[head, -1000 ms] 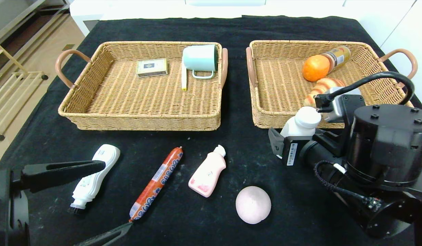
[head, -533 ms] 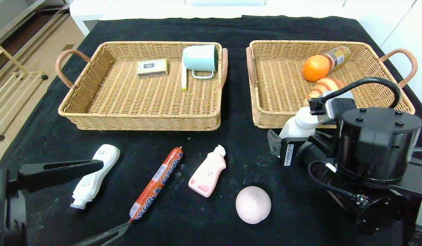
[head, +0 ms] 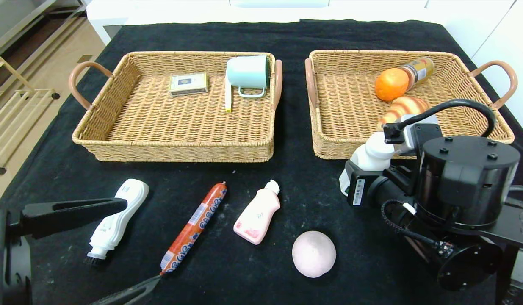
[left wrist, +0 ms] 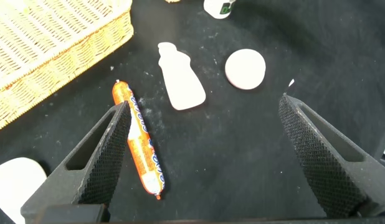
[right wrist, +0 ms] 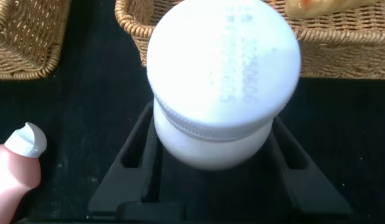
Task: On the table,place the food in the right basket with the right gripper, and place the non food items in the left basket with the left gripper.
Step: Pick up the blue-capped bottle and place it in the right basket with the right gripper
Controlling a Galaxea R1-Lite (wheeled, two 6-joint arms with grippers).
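My right gripper [head: 363, 171] is shut on an upright white bottle [head: 373, 152] just in front of the right basket [head: 325, 144]; in the right wrist view the fingers [right wrist: 133, 162] press both sides of the bottle [right wrist: 223, 62]. My left gripper [head: 142, 241] is open and empty, low at the front left, with its jaws wide apart above the table [left wrist: 204, 124]. On the table lie a white brush [head: 115, 222], an orange sausage [head: 193, 226] [left wrist: 137, 146], a pink bottle [head: 257, 214] [left wrist: 180, 81] and a pink round bun [head: 314, 254] [left wrist: 245, 68].
The left basket [head: 172, 148] holds a card box [head: 188, 83], a mint mug [head: 248, 73] and a pen [head: 228, 97]. The right basket holds an orange [head: 391, 84], a croissant [head: 403, 106] and a jar [head: 420, 70]. A black cloth covers the table.
My right gripper's fingers have closed in on the white bottle, and the right arm has shifted a little towards the left. The left arm has not moved.
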